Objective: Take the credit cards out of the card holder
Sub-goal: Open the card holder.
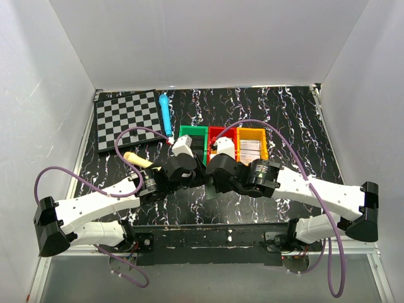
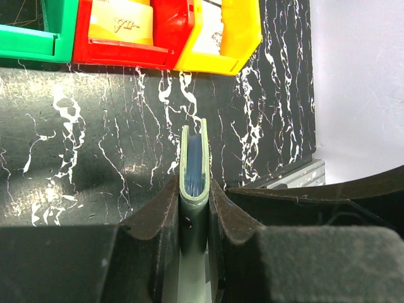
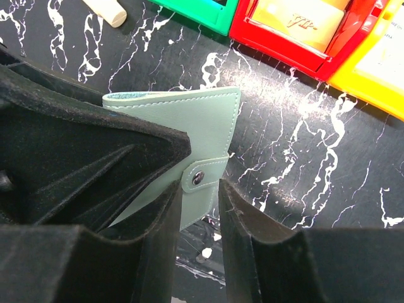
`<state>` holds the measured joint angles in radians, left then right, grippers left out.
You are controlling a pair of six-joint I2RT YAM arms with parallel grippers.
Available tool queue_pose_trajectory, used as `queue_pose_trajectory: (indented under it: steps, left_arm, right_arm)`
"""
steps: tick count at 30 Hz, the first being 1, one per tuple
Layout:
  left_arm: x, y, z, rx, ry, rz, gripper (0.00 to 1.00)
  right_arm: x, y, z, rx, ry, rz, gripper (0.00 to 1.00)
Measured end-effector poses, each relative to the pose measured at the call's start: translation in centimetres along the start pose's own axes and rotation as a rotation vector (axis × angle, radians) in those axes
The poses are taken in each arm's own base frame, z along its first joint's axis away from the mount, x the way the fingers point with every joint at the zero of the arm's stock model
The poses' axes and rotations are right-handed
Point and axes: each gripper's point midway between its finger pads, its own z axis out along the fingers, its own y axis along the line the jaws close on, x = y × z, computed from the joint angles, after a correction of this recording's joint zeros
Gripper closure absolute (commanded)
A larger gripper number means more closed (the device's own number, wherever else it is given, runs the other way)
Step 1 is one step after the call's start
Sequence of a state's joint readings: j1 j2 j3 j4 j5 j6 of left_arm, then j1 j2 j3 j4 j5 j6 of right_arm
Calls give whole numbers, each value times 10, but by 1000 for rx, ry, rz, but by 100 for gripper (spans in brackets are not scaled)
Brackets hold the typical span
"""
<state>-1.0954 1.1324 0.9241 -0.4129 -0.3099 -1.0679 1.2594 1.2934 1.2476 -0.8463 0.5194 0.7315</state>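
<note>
Both grippers at the card holder (image 3: 189, 120).
The left gripper (image 2: 193, 189) clamps it; the right gripper (image 3: 199, 189) straddles its tab (image 3: 201, 177), grip unclear.

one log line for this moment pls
left claw: shut on card holder | right claw: straddling snap tab, grip unclear | card holder: closed

A black worktop (image 1: 297, 120) veined with white is shown. A chessboard (image 1: 127, 120) is laid at its far left, with a blue toy microphone just beside it and a cream stick (image 1: 137, 160) nearer. A green bin (image 1: 192, 128), a red bin (image 1: 221, 129) and a yellow bin (image 1: 251, 130) are set side by side.
</note>
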Motion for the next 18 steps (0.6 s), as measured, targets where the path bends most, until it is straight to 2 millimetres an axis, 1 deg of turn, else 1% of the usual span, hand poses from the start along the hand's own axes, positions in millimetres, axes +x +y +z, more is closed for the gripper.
queue_pose_trajectory:
  steps: [10, 12, 14, 15, 16, 18]
  left_arm:
    - [1, 2, 0, 1, 1, -4, 100]
    - [1, 2, 0, 3, 0, -8, 100]
    - [1, 2, 0, 4, 0, -8, 100]
    - [1, 2, 0, 4, 0, -8, 100]
    - [1, 1, 0, 4, 0, -9, 100]
    - [1, 2, -1, 4, -1, -9, 100]
  right_arm:
    - [1, 4, 1, -4, 7, -4, 76]
    - [2, 4, 2, -5, 11, -4, 80]
    - [2, 5, 2, -7, 11, -4, 88]
    - [2, 5, 2, -8, 12, -4, 95]
    - [3, 5, 2, -7, 13, -6, 99]
    - [3, 4, 2, -4, 15, -9, 99]
